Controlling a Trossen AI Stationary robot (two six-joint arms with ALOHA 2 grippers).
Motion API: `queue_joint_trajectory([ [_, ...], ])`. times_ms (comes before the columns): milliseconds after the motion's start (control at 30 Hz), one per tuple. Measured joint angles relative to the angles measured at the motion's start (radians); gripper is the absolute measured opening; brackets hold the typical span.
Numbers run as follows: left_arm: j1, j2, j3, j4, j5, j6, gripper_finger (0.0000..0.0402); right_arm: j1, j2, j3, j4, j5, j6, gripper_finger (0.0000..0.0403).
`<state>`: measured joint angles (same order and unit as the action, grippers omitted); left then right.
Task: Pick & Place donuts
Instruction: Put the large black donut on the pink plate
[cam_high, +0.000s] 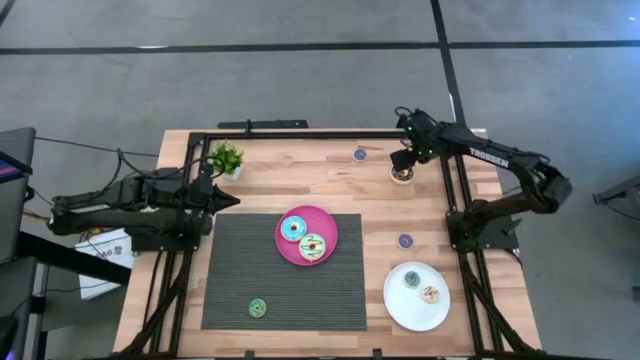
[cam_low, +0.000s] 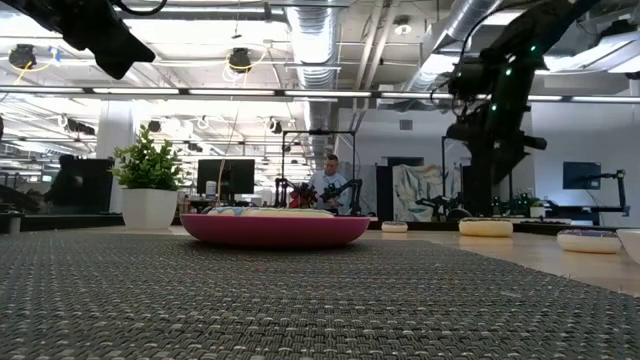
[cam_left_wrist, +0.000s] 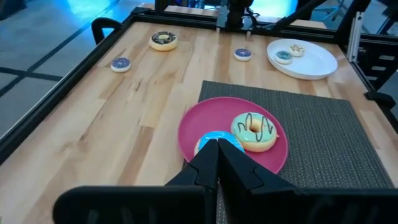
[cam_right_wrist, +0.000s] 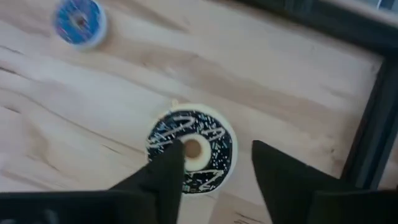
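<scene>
Wooden planking is forming the surface (cam_high: 300, 180), with a dark woven mat (cam_high: 240, 290) lying across its middle and an open office showing beyond it in the low view. Two donuts are already sitting on the pink plate (cam_high: 330, 240): a blue-iced donut (cam_high: 293, 228) and a green-iced donut with dark stripes (cam_high: 313, 246). Two more are resting on the white plate (cam_high: 400, 305) near the surface's front right corner. By my judgement roughly half the job is standing done; a small green donut (cam_high: 257, 307) on the mat's front edge, two purple ones (cam_high: 360, 155) (cam_high: 405, 241) on bare wood, and a chocolate donut with white drizzle (cam_right_wrist: 191, 151) near the back right edge are waiting.

The right hand (cam_right_wrist: 214, 165) is hanging over that chocolate donut with fingers apart, one finger over its ring and the other beyond its rim; the right wrist view is showing this. The left hand (cam_left_wrist: 217, 163) is waiting near the surface's left edge, beside a potted plant (cam_high: 226, 158), fingers pressed together and empty.
</scene>
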<state>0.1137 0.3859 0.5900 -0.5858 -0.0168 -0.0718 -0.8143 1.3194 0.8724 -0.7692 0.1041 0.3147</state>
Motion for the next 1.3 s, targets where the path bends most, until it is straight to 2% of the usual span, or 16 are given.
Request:
queue_joint_trajectory([
  [133,0.002,0.000,0.000,0.000,0.006,-0.018,0.0000,0.000,0.064,0.000,-0.019,0.001,0.012,0.0243],
  [233,0.002,0.000,0.000,0.000,0.006,-0.018,0.0000,0.000,0.115,0.000,-0.020,0.001,0.026,0.0276],
  [433,0.002,0.000,0.000,0.000,0.005,-0.020,0.0000,-0.001,0.207,0.000,-0.013,0.034,0.027,0.0288],
  [600,0.001,0.000,0.000,0.000,0.004,-0.022,0.0000,-0.001,0.274,0.000,0.019,0.060,0.027,0.0269],
  [900,0.001,0.000,0.000,0.000,-0.015,-0.050,0.0000,-0.001,0.395,0.008,0.058,0.032,0.026,0.0212],
  [1167,0.001,0.000,0.000,-0.002,-0.016,-0.056,0.0000,-0.011,0.364,0.002,0.080,0.015,0.026,0.0122],
  [1300,0.001,0.000,0.000,-0.002,-0.017,-0.056,0.0000,-0.026,0.321,-0.002,0.078,0.023,0.027,0.0095],
])
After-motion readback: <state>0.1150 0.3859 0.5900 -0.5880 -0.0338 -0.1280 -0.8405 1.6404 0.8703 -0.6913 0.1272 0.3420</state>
